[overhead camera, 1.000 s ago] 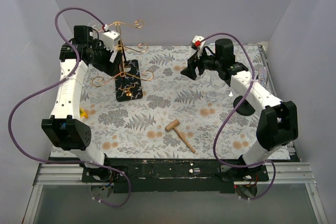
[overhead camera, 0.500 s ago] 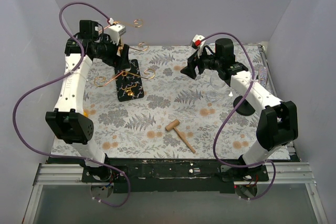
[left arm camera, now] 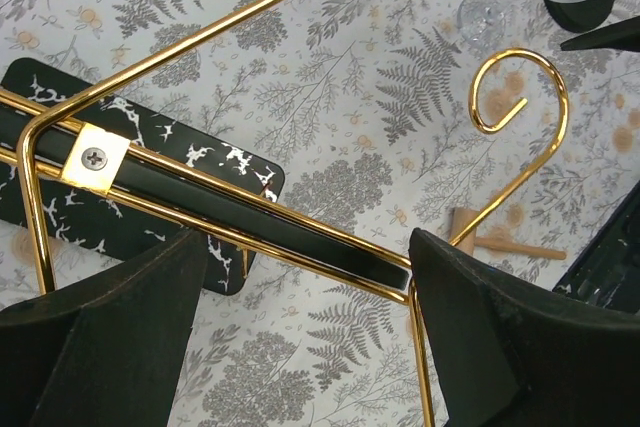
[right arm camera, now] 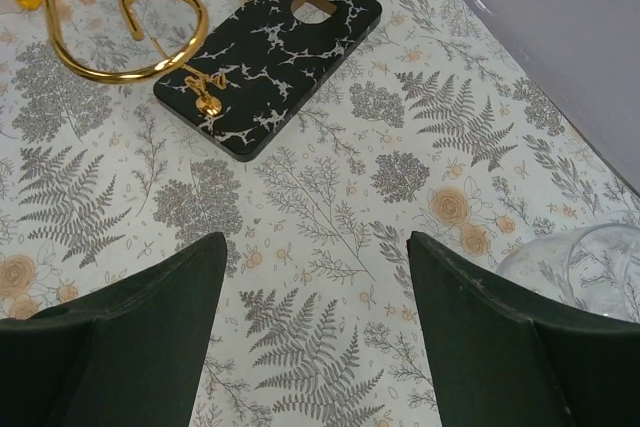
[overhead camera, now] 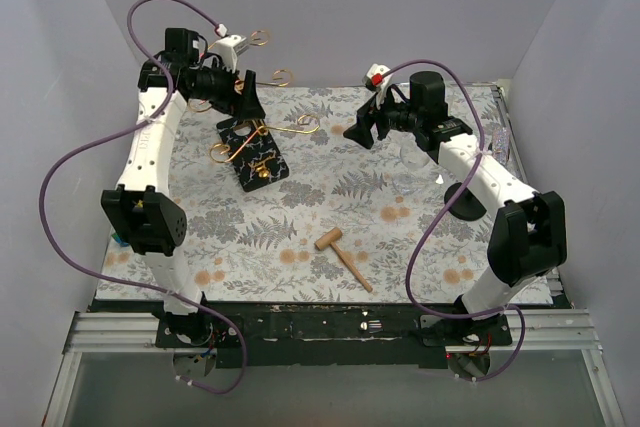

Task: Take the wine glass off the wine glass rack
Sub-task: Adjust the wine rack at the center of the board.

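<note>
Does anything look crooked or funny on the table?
Yes. The thin gold wire wine glass rack looks askew: its black base sits twisted, not square with the table edges. The open left gripper has both fingers on the same side of its post.

Your surface [overhead camera: 300, 237] is covered in a fern-and-flower print. On it you'll find the black base of the wine glass rack [overhead camera: 255, 152] at the far left, a wooden mallet [overhead camera: 343, 253] near the front middle, and a clear wine glass [right arm camera: 600, 247] toward the right.
</note>
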`<control>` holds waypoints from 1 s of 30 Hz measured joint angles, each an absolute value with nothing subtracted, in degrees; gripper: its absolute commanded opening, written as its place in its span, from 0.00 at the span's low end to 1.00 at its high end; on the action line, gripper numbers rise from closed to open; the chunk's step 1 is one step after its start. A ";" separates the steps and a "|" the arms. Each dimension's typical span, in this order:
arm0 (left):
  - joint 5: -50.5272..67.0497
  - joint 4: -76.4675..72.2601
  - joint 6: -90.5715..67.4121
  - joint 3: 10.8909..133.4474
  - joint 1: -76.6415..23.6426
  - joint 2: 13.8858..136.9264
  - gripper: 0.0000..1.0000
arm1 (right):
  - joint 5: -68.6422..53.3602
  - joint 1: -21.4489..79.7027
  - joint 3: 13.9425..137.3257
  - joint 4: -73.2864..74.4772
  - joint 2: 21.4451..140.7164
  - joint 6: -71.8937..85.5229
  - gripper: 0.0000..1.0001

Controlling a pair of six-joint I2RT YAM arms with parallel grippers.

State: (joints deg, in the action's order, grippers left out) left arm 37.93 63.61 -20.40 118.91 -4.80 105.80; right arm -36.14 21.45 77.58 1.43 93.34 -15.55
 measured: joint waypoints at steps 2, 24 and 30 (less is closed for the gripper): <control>39.51 63.57 -20.73 119.92 -4.84 106.83 0.81 | -36.14 21.45 77.58 1.43 93.47 -15.25 0.81; 43.81 58.50 -22.44 125.08 19.94 98.98 0.90 | -56.80 11.46 85.89 -21.04 97.34 13.43 0.81; 40.95 41.23 -24.77 94.94 27.22 85.86 0.92 | -62.11 11.66 86.74 -23.77 99.02 16.45 0.81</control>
State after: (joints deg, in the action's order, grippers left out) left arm 40.95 41.23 -24.77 94.94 27.22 85.86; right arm -62.11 11.66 86.74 -23.77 99.02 16.45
